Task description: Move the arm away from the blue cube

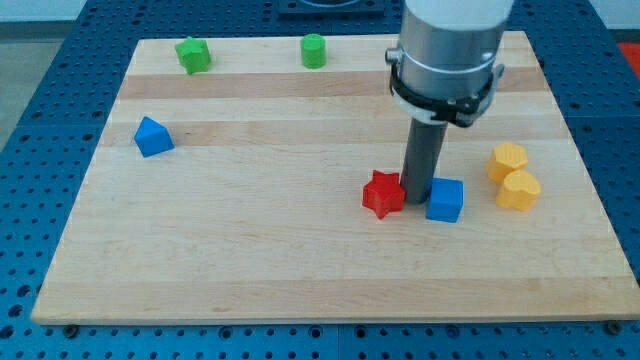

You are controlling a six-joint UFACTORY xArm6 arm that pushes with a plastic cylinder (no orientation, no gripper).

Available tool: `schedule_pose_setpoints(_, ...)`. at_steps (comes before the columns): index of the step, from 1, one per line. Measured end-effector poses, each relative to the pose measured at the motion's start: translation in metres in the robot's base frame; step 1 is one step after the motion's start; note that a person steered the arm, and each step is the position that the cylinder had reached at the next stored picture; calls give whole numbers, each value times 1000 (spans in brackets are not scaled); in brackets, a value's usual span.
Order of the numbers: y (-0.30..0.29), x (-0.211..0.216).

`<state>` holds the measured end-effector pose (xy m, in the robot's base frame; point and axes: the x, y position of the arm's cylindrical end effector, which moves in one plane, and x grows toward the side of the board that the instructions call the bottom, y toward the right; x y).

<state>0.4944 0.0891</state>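
Note:
The blue cube (445, 199) sits on the wooden board right of centre. My tip (417, 201) is down on the board in the narrow gap between the blue cube and a red star-shaped block (383, 194), close against the cube's left side. The dark rod rises from there to the grey arm body (447, 50) at the view's top.
Two yellow blocks (507, 160) (520, 189) lie just right of the blue cube. A blue pointed block (152, 136) is at the left. A green star-like block (192, 54) and a green cylinder (313, 50) are near the top edge. The board (250, 250) rests on a blue pegboard.

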Motion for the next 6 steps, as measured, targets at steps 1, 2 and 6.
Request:
schedule_pose_setpoints(1,0,-13)
schedule_pose_setpoints(2,22,-45)
schedule_pose_setpoints(6,28,13)
